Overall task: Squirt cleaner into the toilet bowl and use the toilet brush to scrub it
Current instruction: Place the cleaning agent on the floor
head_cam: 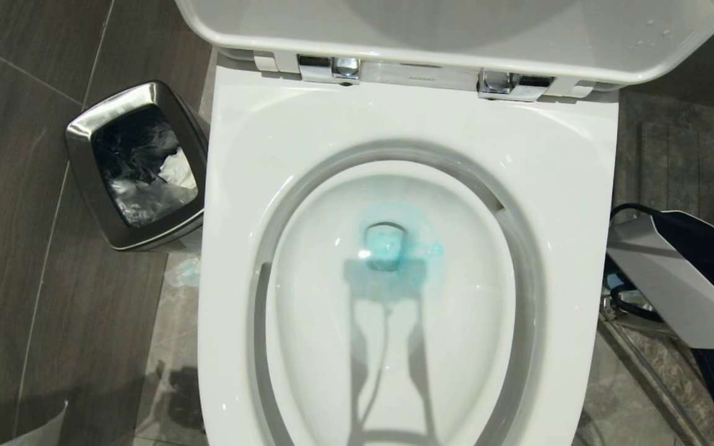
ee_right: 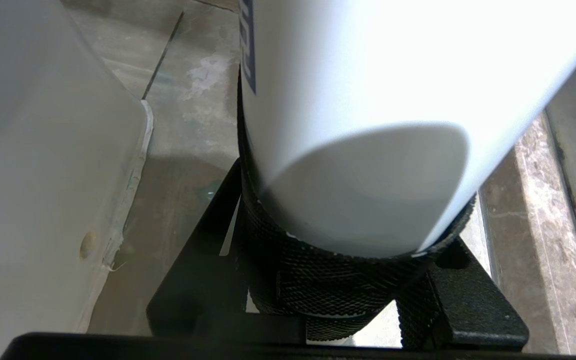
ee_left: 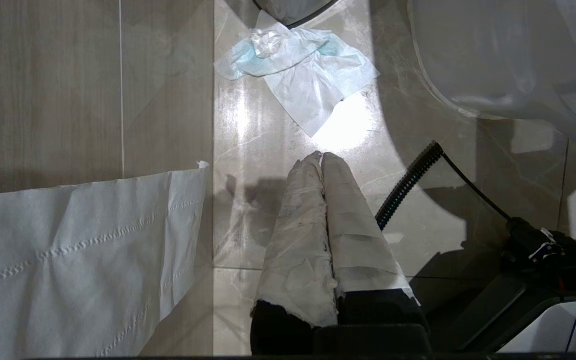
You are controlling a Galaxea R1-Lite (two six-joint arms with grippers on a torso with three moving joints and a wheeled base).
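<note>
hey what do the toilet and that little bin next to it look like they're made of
The toilet bowl looks like glazed white ceramic: smooth and glossy, with soft highlights on the rim. The bin looks like polished steel: a mirror-like silver rim that reflects the floor, with what seems a clear plastic liner inside.

Bathroom: white toilet bowl (lid raised); steel waste bin beside; tiled floor

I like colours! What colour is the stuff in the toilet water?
Teal-blue cleaner, clearest in the head view.
</note>
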